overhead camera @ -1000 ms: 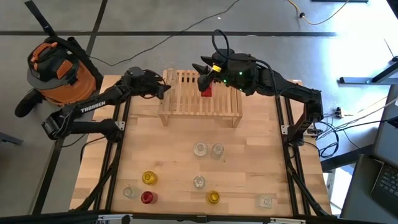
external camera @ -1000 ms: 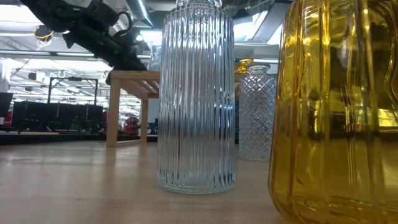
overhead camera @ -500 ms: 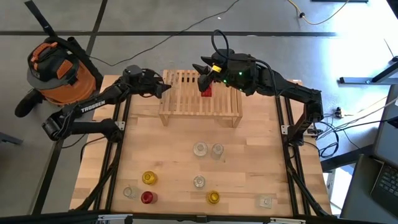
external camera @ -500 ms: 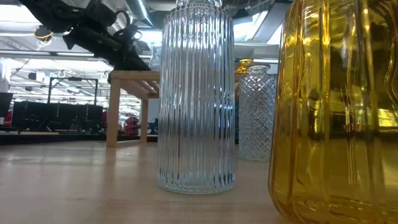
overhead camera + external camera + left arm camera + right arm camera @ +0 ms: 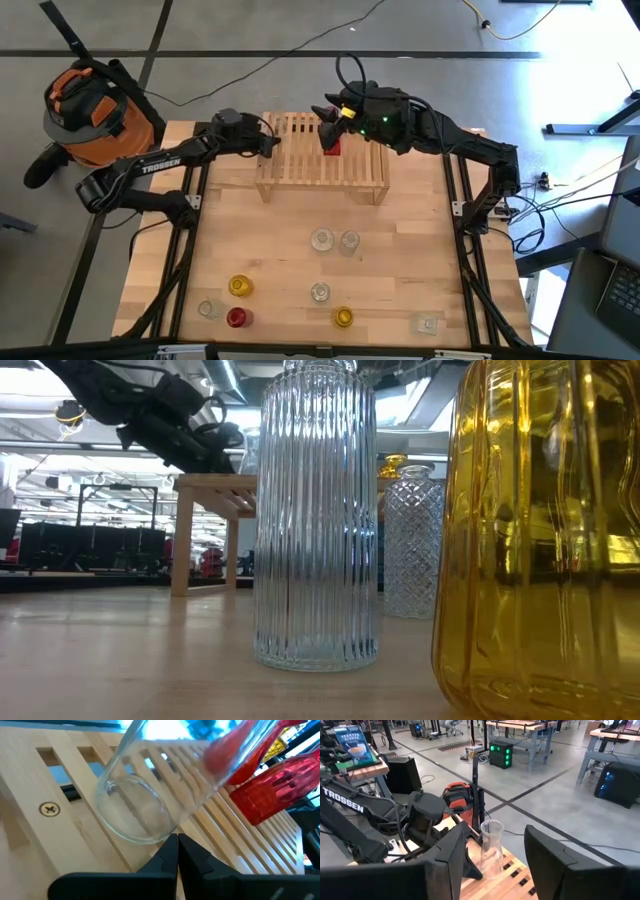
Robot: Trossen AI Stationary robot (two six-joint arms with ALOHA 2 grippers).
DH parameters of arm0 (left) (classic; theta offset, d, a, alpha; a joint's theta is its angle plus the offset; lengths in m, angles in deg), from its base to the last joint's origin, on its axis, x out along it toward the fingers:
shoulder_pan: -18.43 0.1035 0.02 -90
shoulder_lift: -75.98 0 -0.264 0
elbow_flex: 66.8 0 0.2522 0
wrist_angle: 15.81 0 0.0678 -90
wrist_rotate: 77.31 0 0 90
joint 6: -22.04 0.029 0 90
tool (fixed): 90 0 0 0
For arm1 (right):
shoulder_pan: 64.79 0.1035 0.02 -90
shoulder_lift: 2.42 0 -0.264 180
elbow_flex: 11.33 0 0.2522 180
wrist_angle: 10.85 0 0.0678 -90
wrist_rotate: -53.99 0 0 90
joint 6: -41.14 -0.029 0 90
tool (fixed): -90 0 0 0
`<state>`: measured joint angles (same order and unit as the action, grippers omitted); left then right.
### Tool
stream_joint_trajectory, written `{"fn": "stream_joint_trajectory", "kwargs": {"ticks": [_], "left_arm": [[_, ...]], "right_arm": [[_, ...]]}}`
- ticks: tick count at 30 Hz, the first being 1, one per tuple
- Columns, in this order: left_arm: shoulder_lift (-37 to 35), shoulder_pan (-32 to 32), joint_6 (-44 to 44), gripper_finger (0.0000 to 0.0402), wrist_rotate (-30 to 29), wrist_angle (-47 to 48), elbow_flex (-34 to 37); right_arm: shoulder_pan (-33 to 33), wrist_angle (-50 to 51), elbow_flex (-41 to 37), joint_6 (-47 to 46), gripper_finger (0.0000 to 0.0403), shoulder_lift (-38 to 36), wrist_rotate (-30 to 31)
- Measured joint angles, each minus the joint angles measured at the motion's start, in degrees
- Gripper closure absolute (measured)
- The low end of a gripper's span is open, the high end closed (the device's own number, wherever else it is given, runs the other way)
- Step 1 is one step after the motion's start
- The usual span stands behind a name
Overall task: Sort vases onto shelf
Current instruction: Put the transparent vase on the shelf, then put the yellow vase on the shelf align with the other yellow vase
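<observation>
The low light-wood slatted rack (image 5: 322, 156) is carrying a red translucent glass vase (image 5: 332, 143) and a clear glass vase (image 5: 490, 848) standing near one end. The right gripper (image 5: 328, 113) is hovering over the red one, fingers parted and empty. The left gripper (image 5: 178, 851), fingers pressed together, is sitting beside the clear vase. Other vases are standing on the plywood tabletop (image 5: 270, 250).

Place: robotics lab or workshop hall
Floor: grey concrete with dark lines (image 5: 250, 40)
Furniture: workbenches (image 5: 530, 730) on metal legs beyond the table
Equipment: orange shop vacuum (image 5: 95, 110), trailing cables (image 5: 510, 25)
Ceiling: exposed ducts and strip lights (image 5: 60, 430)
</observation>
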<state>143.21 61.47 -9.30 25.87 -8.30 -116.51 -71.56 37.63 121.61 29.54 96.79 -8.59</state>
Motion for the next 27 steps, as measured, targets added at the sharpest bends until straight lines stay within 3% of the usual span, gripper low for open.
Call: {"fn": "stream_joint_trajectory", "kwargs": {"ticks": [13, 22, 27], "left_arm": [[0.68, 0.48, 1.8, 0.0401, -6.64, -2.49, 0.0], [-0.26, 0.26, 0.51, 0.0401, -0.89, -2.17, 0.0], [-7.64, -3.26, 0.52, 0.0401, -2.25, 5.74, 0.0]], "right_arm": [[0.0, 1.46, -0.02, -0.07, 0.0242, -0.8, 0.07], [0.0, 2.1, -0.02, -0.04, 0.0242, -0.8, 0.0], [0.0, 3.57, -0.02, -0.2, 0.0242, -1.54, -0.91]]}}
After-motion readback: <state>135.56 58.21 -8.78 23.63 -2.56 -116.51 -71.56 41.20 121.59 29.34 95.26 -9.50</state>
